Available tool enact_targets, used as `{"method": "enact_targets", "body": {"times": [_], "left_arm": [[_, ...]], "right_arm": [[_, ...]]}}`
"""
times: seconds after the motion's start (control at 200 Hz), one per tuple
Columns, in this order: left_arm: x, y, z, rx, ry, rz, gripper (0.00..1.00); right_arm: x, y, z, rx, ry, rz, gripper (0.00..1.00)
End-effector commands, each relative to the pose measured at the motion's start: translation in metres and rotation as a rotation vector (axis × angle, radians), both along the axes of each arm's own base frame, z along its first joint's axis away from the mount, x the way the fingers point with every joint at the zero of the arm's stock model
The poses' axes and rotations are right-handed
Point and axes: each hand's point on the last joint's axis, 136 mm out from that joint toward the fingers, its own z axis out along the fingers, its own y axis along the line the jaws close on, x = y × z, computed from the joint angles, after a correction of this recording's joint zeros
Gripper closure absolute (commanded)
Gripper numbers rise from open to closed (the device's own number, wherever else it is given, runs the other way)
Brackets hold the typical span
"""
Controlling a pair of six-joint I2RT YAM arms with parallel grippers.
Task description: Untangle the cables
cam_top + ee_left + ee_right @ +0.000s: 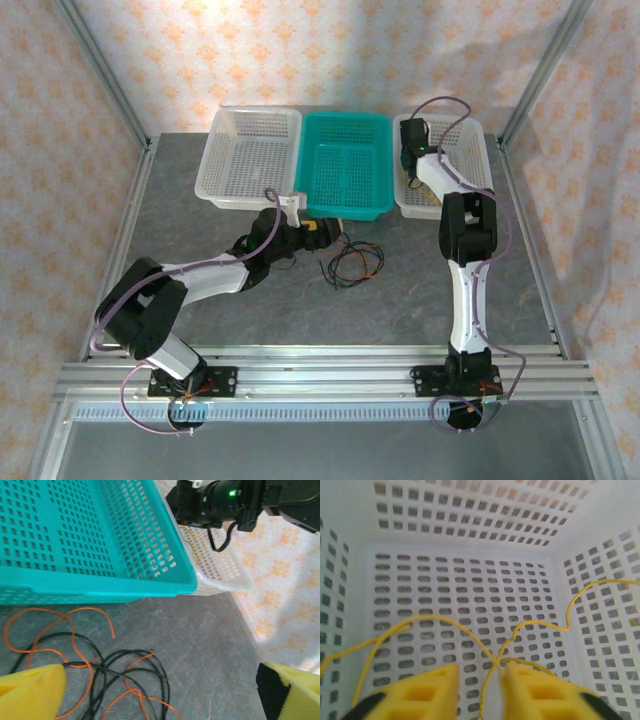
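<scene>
A tangle of black and orange cables [352,265] lies on the grey table in front of the teal basket [346,118]. In the left wrist view these cables [115,675] loop between and below my wide-open left gripper [161,680], whose yellow fingers hover well above them without touching. My left gripper [325,235] sits left of the tangle. My right gripper [410,165] hangs inside the right white basket [485,170]. Its jaws [480,675] stand apart, and a yellow cable [540,625] runs through the gap, brushing the right finger [535,690] and lying on the basket floor.
A second white basket [255,110] stands left of the teal one at the back of the table. The teal basket's wall [100,585] rises directly behind the tangle. Metal frame posts and patterned curtains enclose the table. Bare grey table [400,310] lies in front of the tangle.
</scene>
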Motion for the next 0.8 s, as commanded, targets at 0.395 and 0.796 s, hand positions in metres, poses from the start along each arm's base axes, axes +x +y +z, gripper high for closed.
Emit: {"method": "enact_targets", "body": {"times": [0.395,0.796], "left_arm": [[-0.001,0.031,0.028,0.404,-0.095,0.153,0.01],[-0.046,0.014,-0.014,0.300,0.042,0.101,0.06]], "right_arm": [[-0.057,0.005,0.156,0.261,-0.270,0.002,0.17],[-0.192,0.028,0.173,0.532,-0.266,0.039,0.26]]}}
